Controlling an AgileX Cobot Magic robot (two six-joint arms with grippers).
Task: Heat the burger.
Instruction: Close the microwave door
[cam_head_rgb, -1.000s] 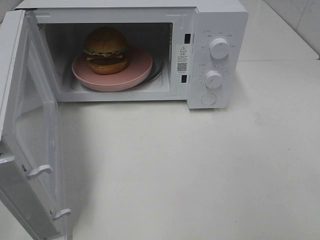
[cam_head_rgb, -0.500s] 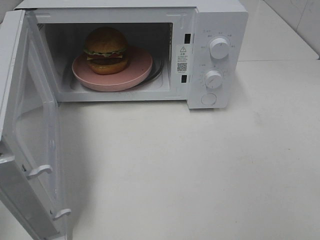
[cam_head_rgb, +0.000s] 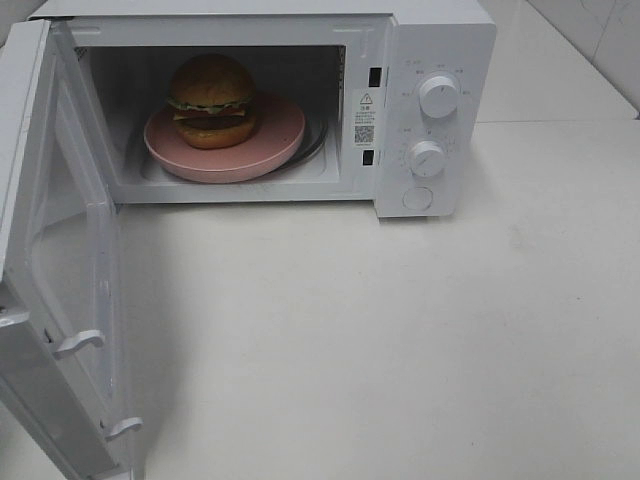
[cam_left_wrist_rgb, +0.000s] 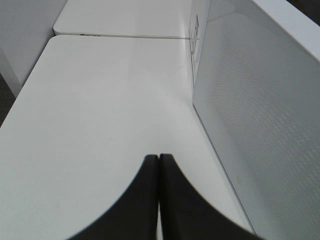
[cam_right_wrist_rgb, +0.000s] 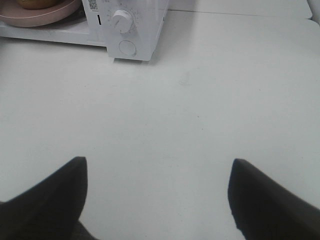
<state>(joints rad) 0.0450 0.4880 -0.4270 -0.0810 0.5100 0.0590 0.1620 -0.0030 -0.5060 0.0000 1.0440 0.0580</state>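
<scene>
From above, we see the burger (cam_head_rgb: 211, 100) on its pink plate (cam_head_rgb: 278, 140) inside the microwave (cam_head_rgb: 440, 40), whose door (cam_head_rgb: 50, 280) hangs wide open; no arm shows. At the left wrist, our left fingers (cam_left_wrist_rgb: 145, 195) are clenched on nothing, just beside the door's outer face, above the worktop (cam_left_wrist_rgb: 100, 100). At the right wrist, our right fingers (cam_right_wrist_rgb: 52, 197) are spread and empty. If we push the door shut, the clenched tips could skid off its smooth panel or shove the oven.

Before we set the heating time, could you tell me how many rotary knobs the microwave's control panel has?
2: an upper knob and a lower knob beneath it; the flat round button below them is not counted. None appear hidden.
</scene>
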